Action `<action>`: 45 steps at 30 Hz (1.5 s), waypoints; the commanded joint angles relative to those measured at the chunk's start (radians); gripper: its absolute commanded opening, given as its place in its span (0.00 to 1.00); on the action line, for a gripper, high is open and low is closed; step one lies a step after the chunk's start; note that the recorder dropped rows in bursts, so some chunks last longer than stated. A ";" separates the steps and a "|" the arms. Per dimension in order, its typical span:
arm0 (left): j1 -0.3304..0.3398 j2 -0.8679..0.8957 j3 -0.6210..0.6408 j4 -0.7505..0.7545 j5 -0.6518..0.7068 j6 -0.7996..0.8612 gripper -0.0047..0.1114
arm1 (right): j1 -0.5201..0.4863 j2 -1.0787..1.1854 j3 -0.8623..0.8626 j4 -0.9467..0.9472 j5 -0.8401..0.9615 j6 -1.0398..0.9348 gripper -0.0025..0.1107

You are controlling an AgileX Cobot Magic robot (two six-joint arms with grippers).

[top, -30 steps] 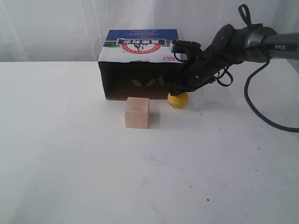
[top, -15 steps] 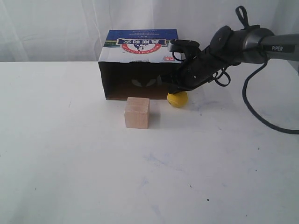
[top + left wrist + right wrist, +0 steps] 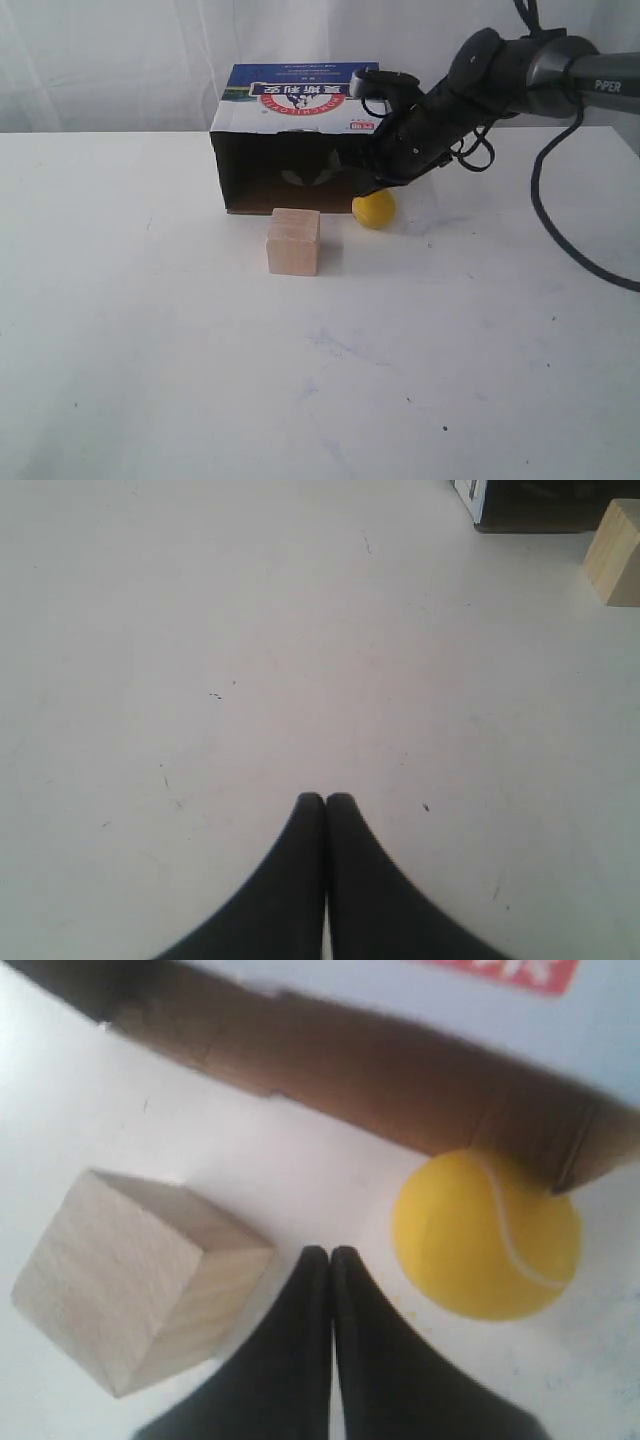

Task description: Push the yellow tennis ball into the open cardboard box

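Observation:
The yellow tennis ball rests on the white table at the right front corner of the open cardboard box. In the right wrist view the ball touches the box's brown edge. My right gripper hangs just above and behind the ball, against the box's right corner. Its fingers are shut and empty, with their tips over the table between the ball and the wooden cube. My left gripper is shut, holds nothing and hovers over bare table, far from the ball.
The pale wooden cube stands just in front of the box's opening, left of the ball. The left wrist view catches the cube and a box corner at its edge. A black cable trails from the right arm.
My right gripper has shifted left and slightly up along the box's right corner. The ball has rolled a little left, closer to the box's opening.

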 commanded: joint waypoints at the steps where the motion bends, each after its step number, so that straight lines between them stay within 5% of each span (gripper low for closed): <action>1: -0.004 -0.005 0.002 -0.011 0.000 -0.001 0.04 | -0.005 -0.009 0.033 -0.128 0.062 0.045 0.02; 11: -0.004 -0.005 0.002 -0.011 0.000 -0.001 0.04 | -0.005 0.007 0.098 -0.209 -0.105 0.094 0.02; 45: -0.004 -0.005 0.002 -0.011 0.000 -0.001 0.04 | 0.050 0.031 0.094 -0.194 -0.221 0.077 0.02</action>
